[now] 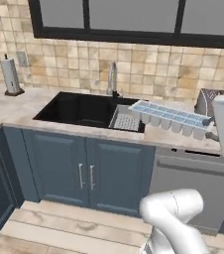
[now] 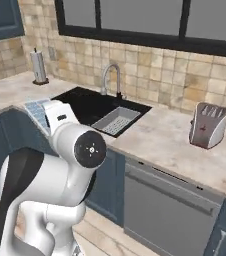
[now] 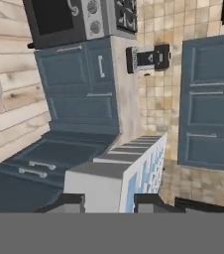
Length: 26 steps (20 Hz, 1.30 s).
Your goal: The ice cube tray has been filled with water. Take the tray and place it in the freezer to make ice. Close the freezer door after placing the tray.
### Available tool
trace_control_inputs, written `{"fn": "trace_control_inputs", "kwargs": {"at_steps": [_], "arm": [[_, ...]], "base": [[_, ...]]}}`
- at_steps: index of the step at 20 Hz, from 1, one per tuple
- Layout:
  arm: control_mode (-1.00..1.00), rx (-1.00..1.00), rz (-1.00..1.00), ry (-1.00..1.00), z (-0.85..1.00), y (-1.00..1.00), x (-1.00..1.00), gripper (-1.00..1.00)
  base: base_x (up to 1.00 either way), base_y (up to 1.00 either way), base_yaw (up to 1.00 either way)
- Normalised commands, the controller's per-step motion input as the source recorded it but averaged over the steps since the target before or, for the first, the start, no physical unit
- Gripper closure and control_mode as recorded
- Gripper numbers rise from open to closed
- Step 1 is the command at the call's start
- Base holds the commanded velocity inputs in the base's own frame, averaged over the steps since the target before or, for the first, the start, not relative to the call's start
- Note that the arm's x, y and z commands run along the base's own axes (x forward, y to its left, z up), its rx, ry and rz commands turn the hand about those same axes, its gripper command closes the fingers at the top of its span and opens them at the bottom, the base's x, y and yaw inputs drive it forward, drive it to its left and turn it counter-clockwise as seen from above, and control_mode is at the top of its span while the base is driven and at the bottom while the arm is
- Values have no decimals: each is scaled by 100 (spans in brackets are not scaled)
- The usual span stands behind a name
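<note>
The ice cube tray hangs in the air, roughly level, in front of the counter, short of the sink. My gripper is shut on its right end. Pale blue water fills its small square cells. In the hand view the tray runs away from the camera on its side, clamped between the two dark fingertips of the gripper. In the right base view one end of the tray pokes out behind my arm. The freezer and the freezer door are out of view.
A black sink holds a grey perforated basket, with a faucet behind. A toaster stands on the counter to the right and a paper towel holder at far left. Blue cabinets and a dishwasher lie below.
</note>
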Motion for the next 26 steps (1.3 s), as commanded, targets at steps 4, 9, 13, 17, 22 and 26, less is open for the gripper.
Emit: {"fn": "trace_control_inputs", "kwargs": {"at_steps": [4,9,13,17,22,26], "arm": [[100,0,0,0,0,0,0,100],[100,0,0,0,0,0,0,100],[100,0,0,0,0,0,0,100],[100,0,0,0,0,0,0,100],[100,0,0,0,0,0,0,100],[100,0,0,0,0,0,0,100]], "base": [[0,0,97],[0,0,95],[0,0,93],[0,0,89],[0,0,82],[0,0,78]]}}
